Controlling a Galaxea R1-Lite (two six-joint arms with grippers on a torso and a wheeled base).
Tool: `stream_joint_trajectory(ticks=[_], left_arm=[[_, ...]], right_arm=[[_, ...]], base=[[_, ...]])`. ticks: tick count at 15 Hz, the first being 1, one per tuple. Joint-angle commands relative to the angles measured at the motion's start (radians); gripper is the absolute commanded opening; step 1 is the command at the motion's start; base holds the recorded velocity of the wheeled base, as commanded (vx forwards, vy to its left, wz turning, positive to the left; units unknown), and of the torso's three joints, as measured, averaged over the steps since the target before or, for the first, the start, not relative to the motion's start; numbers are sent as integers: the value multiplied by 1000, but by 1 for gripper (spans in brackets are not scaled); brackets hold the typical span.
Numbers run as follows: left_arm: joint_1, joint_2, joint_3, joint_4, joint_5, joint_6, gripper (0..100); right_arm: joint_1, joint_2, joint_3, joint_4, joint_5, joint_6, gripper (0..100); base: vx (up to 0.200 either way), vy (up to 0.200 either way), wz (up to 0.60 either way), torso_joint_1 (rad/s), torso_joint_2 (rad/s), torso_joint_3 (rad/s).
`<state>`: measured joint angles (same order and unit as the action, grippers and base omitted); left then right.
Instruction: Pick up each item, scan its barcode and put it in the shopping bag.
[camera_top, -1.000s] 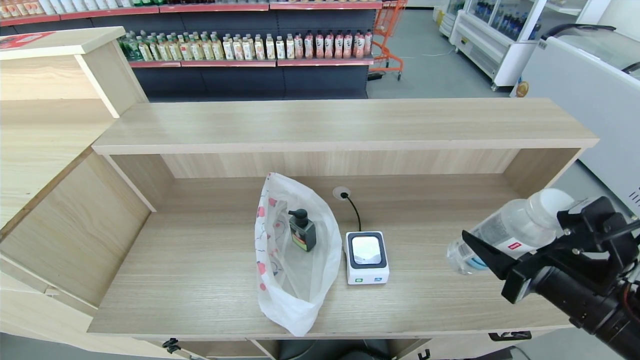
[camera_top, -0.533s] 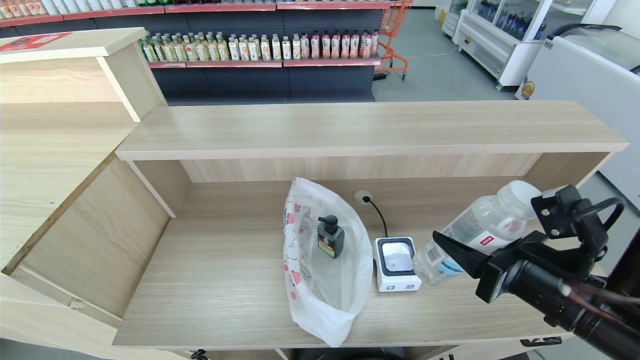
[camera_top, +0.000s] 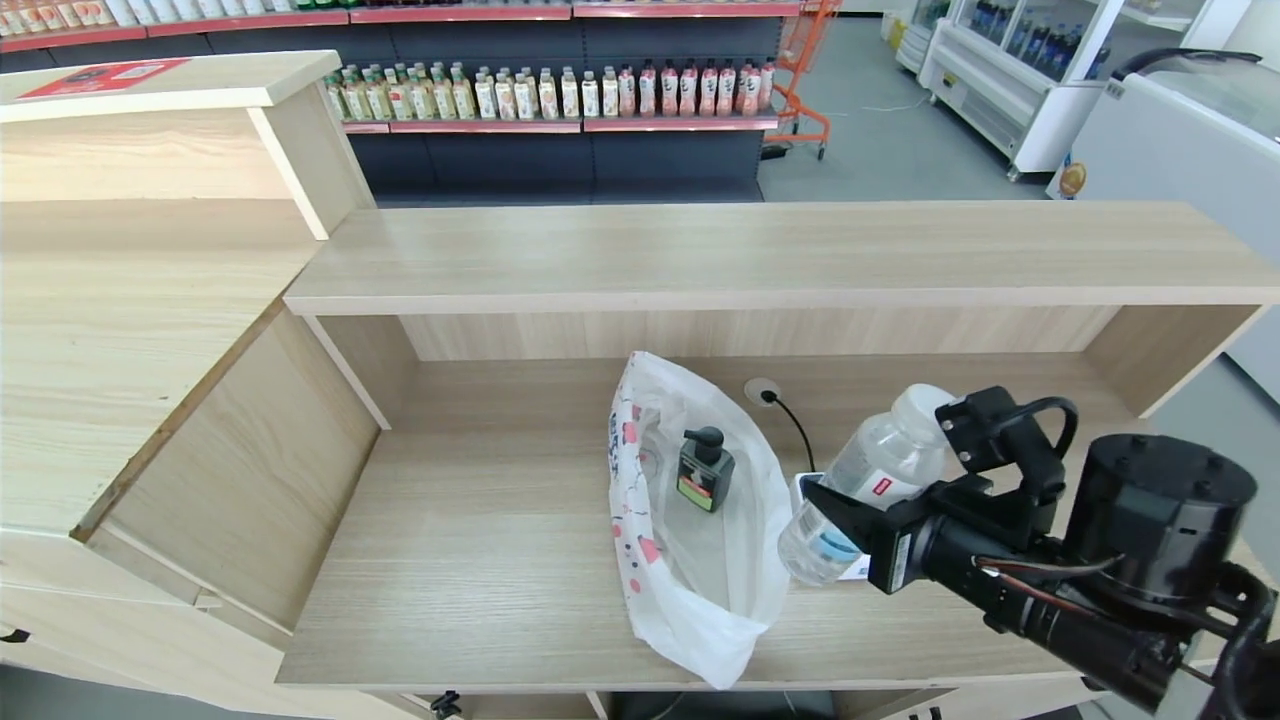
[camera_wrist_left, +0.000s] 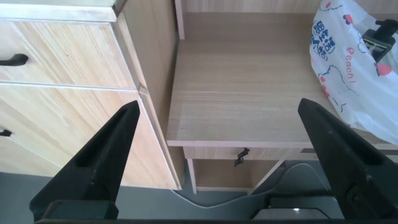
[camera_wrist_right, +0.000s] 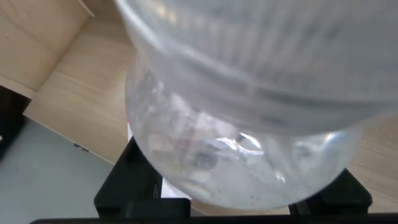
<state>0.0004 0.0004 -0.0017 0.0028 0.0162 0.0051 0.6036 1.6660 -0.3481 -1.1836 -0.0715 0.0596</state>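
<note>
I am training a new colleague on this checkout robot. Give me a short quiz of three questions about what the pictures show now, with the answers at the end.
1. True or false: the right gripper holds a clear water bottle, tilted, above the counter.
2. What stands inside the shopping bag? A) a dark pump bottle B) a red can C) nothing
3. Fill the gap: the fingers of the left gripper are ___ (open or shut), with nothing between them.

Key: 1 true; 2 A; 3 open.
</note>
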Motion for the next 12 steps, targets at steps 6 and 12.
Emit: stream_joint_trajectory(ticks=[6,12], left_arm=[[0,0,0,0,1,1,100],[0,0,0,0,1,-1,100]], right_arm=[[-1,387,-20,-329,1,-55,0],[-4,541,-75,-387,2,-87,0]], base=[[0,0,0,0,0,0],[0,0,0,0,0,0]])
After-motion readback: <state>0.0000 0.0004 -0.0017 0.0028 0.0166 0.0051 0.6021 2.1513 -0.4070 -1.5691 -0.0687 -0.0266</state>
